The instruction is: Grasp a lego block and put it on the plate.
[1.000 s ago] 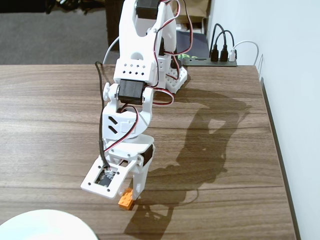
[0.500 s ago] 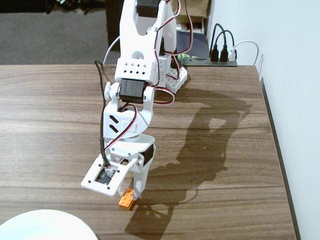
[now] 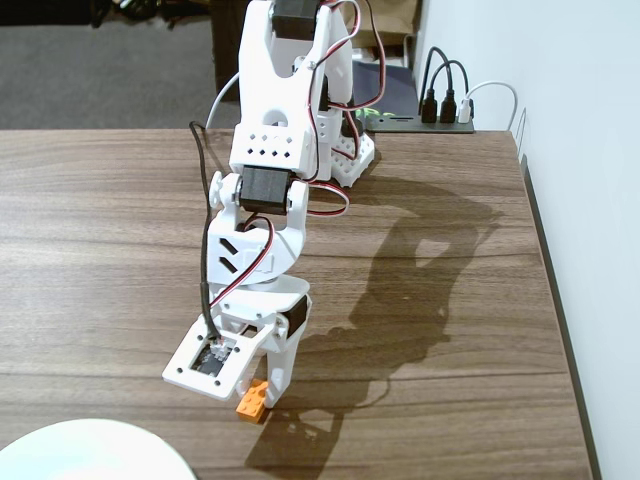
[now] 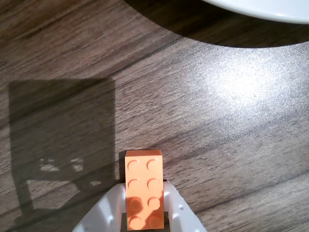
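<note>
Your white plastic claw (image 4: 145,212) grips the lego block (image 4: 143,188), a small orange studded brick, its fingers pressed against both long sides, on the dark wood-grain worktop (image 3: 450,300). The smooth white round plate (image 3: 90,452) lies near, apart.

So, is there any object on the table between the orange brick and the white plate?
Nothing visible. In the wrist view, only bare wood lies between the lego block, held between the fingers of the gripper, and the plate. The fixed view shows the same.
</note>
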